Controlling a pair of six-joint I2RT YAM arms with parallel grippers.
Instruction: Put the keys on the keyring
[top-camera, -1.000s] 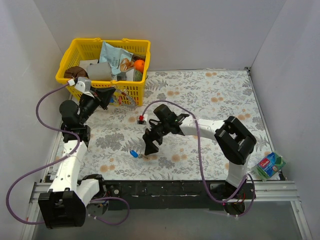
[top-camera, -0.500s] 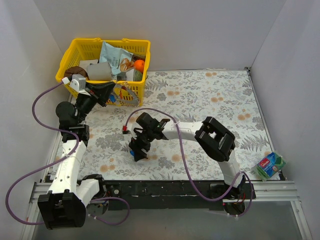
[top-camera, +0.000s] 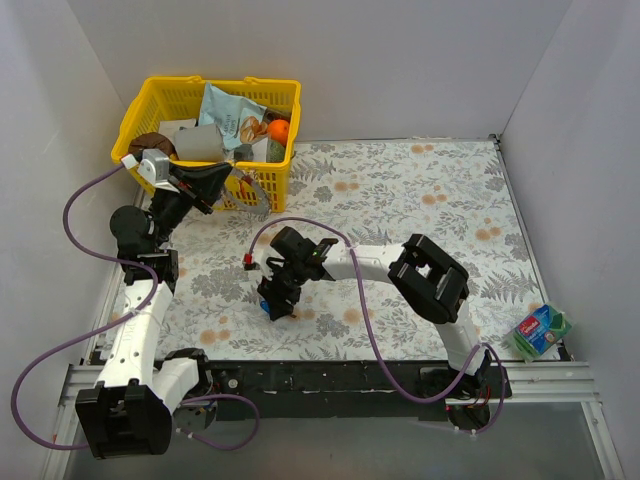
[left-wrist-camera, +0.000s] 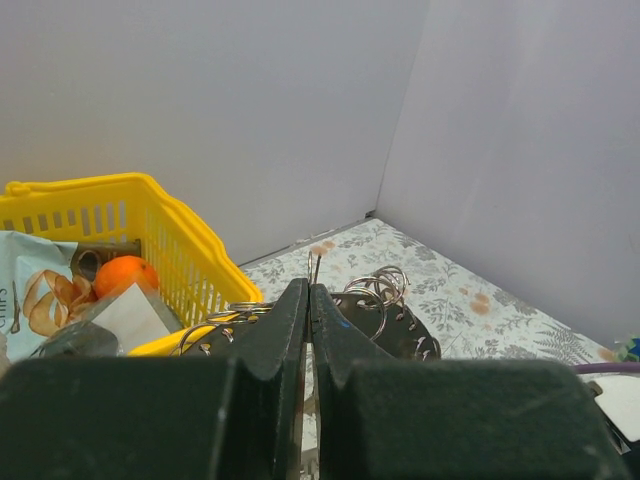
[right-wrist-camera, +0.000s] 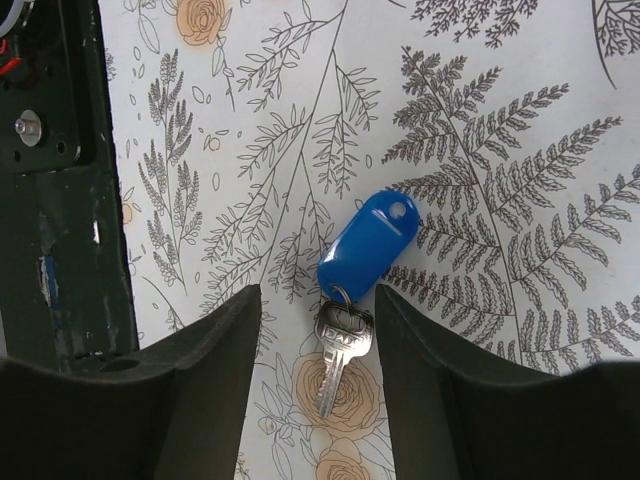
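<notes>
Your right gripper (right-wrist-camera: 316, 305) is released, its fingers (right-wrist-camera: 205, 380) parted to either side of the key (right-wrist-camera: 340, 350). The metal blade lies flat in the gap between them, pointing back toward the palm. Its blue tag (right-wrist-camera: 368, 243) reaches just past the fingertips, slanting toward the finger on the right of the wrist view. Key and tag rest on the flowered cloth (right-wrist-camera: 500, 150); a dark rail (right-wrist-camera: 60, 200) runs outside the other finger.

Your left gripper (left-wrist-camera: 308, 292) is clenched on the keyring (left-wrist-camera: 385, 290). The jaws meet tight with a thin wire end poking up between them, and silver coils fan out just beyond the tips. Further out stands the yellow basket (left-wrist-camera: 175, 235), an orange (left-wrist-camera: 120, 272) inside. From above, the keyring sits just beside the basket's near wall, well apart from the key.
</notes>
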